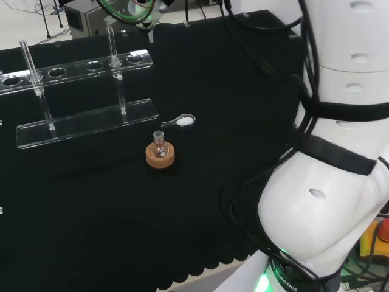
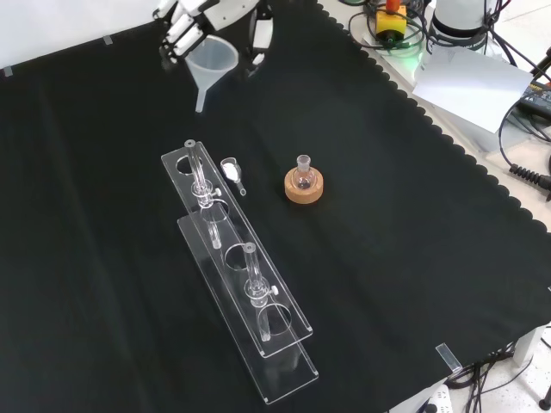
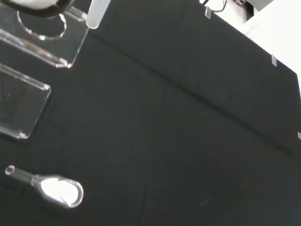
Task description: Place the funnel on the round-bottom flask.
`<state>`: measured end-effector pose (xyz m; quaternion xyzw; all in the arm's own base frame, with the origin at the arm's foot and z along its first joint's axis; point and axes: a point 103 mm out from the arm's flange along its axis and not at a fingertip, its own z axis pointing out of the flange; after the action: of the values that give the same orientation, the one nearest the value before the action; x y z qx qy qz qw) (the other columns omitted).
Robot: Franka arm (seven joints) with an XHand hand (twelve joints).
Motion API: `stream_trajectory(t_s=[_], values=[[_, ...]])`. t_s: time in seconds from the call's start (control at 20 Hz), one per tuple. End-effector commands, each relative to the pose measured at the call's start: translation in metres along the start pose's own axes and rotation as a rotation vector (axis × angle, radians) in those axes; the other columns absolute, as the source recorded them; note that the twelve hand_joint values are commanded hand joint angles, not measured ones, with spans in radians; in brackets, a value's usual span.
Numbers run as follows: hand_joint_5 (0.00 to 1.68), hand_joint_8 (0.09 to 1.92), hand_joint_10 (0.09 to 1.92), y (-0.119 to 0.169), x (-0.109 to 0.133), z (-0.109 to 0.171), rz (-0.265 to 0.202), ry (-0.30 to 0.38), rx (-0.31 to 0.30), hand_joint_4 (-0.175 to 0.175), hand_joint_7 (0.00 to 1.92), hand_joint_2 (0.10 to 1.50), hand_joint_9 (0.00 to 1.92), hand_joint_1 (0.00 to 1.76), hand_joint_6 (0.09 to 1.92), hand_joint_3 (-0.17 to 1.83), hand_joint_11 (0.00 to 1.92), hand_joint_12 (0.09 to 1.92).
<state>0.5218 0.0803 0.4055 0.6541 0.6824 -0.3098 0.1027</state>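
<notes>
Holding a translucent white plastic funnel (image 2: 213, 60) at the top of the front view, the black and white robot hand (image 2: 191, 19) has its fingers curled round the funnel's wide rim, spout pointing down and clear of the cloth. In the wrist view the spout (image 3: 98, 14) hangs above the black-clothed desk (image 3: 188, 141).

The small clear glass round-bottom flask (image 2: 302, 175) stands upright in a tan cork ring stand (image 2: 304, 188) near the middle of the front view, at about 5 o'clock from the funnel and well apart from it. A small clear scoop with white powder (image 2: 232, 171) lies at 9 o'clock of the flask, near it, beside a clear acrylic tube rack (image 2: 237, 275) that carries two glass tubes.

Assessment: the funnel appears light, stiff and smooth, so it could slip or swing in the fingers; a hold at the rim leaves the spout free to enter the neck. The flask looks fragile, light and narrow-necked, and merely rests in its ring; a sideways knock from the spout could tip it. Placement is not yet done.
</notes>
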Motion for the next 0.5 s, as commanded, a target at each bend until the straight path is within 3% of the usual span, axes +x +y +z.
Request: stream_trajectory(t_s=[0.05,0.5], values=[[0.71,0.55,0.37,-0.04,-0.001,0.01,0.026,0.02,0.012,0.026,0.72,0.72,0.97,0.81,0.71,0.67,0.61,1.26],[0.72,0.56,0.37,-0.078,0.026,0.028,-0.003,0.049,0.043,0.028,0.72,0.72,0.97,0.8,0.72,0.68,0.62,1.26]])
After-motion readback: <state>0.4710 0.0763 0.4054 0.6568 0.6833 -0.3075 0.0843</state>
